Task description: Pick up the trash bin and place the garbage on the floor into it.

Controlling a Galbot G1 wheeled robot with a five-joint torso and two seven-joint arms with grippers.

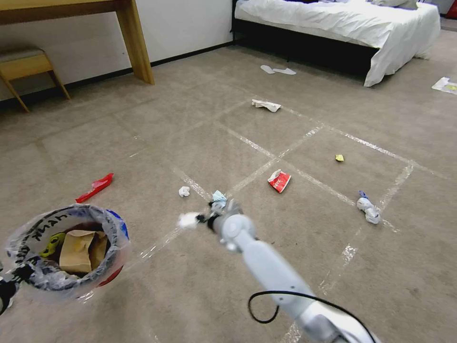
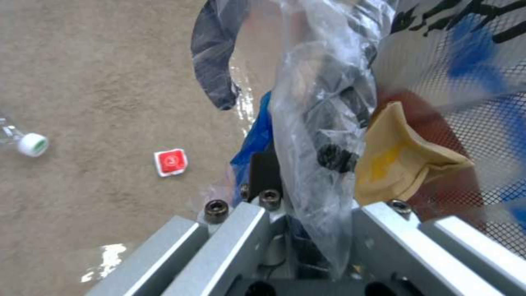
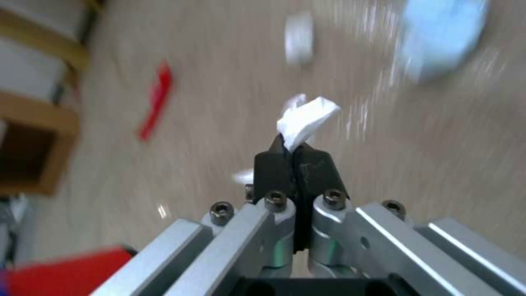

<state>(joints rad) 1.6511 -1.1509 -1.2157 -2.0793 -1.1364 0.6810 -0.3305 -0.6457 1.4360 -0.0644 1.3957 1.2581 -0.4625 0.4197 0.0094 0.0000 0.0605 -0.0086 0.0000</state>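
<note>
The red trash bin (image 1: 66, 247), lined with a clear printed bag, hangs at lower left with my left gripper (image 1: 10, 285) shut on its rim. In the left wrist view that gripper (image 2: 298, 160) pinches the bag and rim, and a brown paper bag (image 2: 400, 160) lies inside the bin. My right gripper (image 1: 203, 219) is shut on a crumpled white tissue (image 1: 189, 220), a little above the floor and right of the bin. The right wrist view shows the tissue (image 3: 304, 119) sticking out of the closed gripper (image 3: 296, 154). The beige carpet floor (image 1: 200, 143) is crossed by tape lines.
Litter on the carpet: a long red wrapper (image 1: 95, 187), a small tissue (image 1: 184, 191), a light-blue mask (image 1: 219, 196), a red packet (image 1: 279, 181), a yellow scrap (image 1: 339, 157), a white wad (image 1: 369, 208), a far tissue (image 1: 266, 105). A bed (image 1: 342, 24) and a wooden desk (image 1: 133, 43) stand behind.
</note>
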